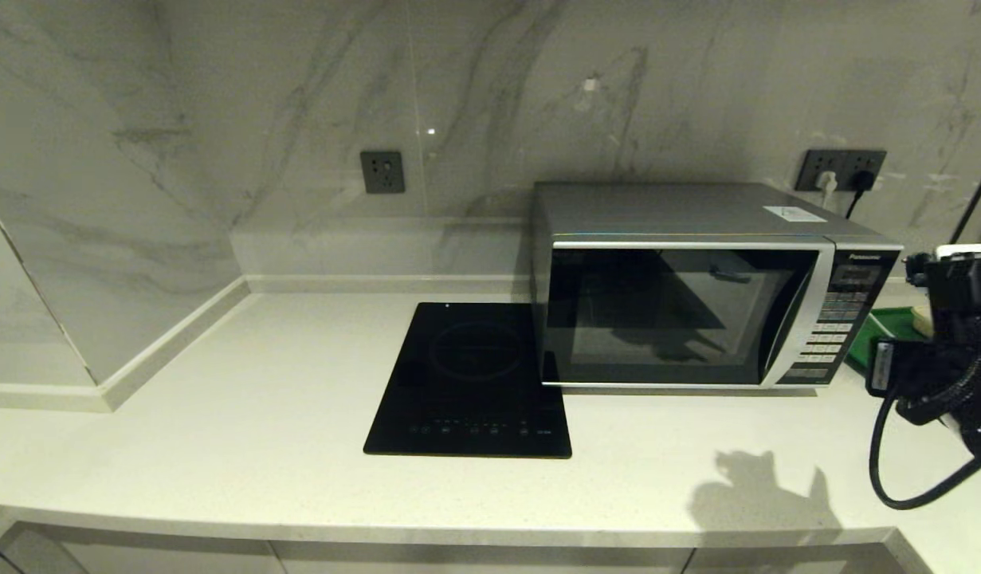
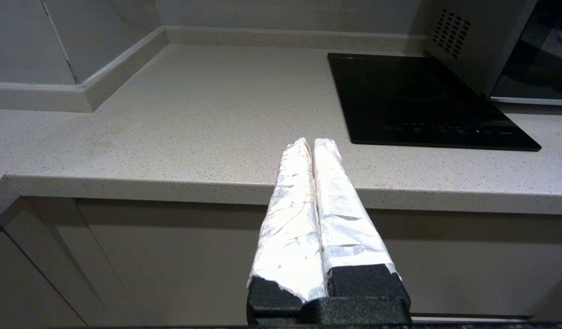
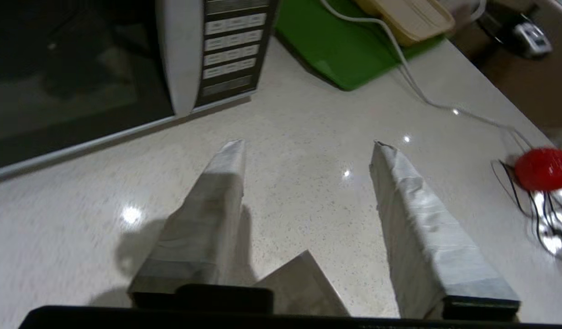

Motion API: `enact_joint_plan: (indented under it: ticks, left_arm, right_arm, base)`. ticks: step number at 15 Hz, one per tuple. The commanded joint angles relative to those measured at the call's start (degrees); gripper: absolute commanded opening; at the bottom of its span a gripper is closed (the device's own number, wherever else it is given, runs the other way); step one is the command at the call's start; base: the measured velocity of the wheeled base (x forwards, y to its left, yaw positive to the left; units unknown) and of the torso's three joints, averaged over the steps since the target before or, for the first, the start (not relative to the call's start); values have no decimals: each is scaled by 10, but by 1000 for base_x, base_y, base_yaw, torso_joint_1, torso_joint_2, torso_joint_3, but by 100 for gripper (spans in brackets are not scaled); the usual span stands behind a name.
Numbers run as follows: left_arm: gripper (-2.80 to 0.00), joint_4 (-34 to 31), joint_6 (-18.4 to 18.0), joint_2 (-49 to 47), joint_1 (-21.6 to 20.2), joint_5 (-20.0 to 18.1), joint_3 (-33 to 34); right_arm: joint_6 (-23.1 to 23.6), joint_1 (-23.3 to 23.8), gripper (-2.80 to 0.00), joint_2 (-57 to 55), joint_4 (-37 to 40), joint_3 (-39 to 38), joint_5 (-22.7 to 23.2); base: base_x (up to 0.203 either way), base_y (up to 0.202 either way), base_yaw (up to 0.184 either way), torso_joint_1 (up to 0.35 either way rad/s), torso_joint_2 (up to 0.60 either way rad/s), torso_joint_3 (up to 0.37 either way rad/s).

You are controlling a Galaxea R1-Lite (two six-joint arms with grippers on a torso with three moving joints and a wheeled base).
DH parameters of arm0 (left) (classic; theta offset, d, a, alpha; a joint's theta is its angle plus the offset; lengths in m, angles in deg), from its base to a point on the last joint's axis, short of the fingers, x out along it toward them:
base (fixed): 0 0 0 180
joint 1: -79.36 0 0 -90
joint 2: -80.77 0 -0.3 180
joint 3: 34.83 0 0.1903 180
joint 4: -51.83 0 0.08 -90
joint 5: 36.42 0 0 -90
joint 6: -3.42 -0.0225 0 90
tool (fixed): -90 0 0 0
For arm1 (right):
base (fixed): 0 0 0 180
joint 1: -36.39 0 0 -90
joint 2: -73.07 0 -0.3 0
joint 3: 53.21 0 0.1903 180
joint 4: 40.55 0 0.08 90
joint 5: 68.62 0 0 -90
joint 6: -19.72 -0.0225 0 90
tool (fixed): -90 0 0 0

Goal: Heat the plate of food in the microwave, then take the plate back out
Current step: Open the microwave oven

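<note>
While the left gripper (image 2: 312, 142) stayed out of it, fingers pressed together before the counter (image 2: 180, 119) edge, the right gripper (image 3: 308, 144) hung released and empty over bare counter. The microwave (image 3: 125, 68), door closed, stood just ahead of its fingertips; a green tray (image 3: 344, 50) lay beyond, beside the microwave.

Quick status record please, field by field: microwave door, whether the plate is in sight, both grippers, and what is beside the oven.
microwave: silver-grey box microwave with dark glass door, shut, on the pale speckled counter
plate of food: not visible in any view
right gripper: jaws open, empty, above the counter in front of the button panel
left gripper: jaws shut, parked by the counter's front edge
left of oven: flat black glass hob
right of oven: green rectangular tray bearing a cream object
</note>
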Motion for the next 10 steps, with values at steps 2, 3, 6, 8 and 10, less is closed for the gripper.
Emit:
enact_joint_plan:
  ticks: [2,3,6,8,10]
  left_arm:
    - [-280,0,0,0,0,0,0]
    - [-280,0,0,0,0,0,0]
    - [-280,0,0,1,0,0,0]
    - [-280,0,0,1,0,0,0]
    - [-280,0,0,1,0,0,0]
  right_arm:
    - [-63,-2,0,-57,-3,6,-61]
    - [-75,-2,0,-71,-4,9,-72]
    - [-121,-3,0,-140,-14,36,-98]
    - [-138,-7,0,-189,-19,70,-107]
    - [-143,-11,0,-240,-20,111,-123]
  base:
    - [0,0,0,0,0,0]
    - [0,0,0,0,0,0]
    - [0,0,0,0,0,0]
    - [0,0,0,0,0,0]
    - [0,0,0,0,0,0]
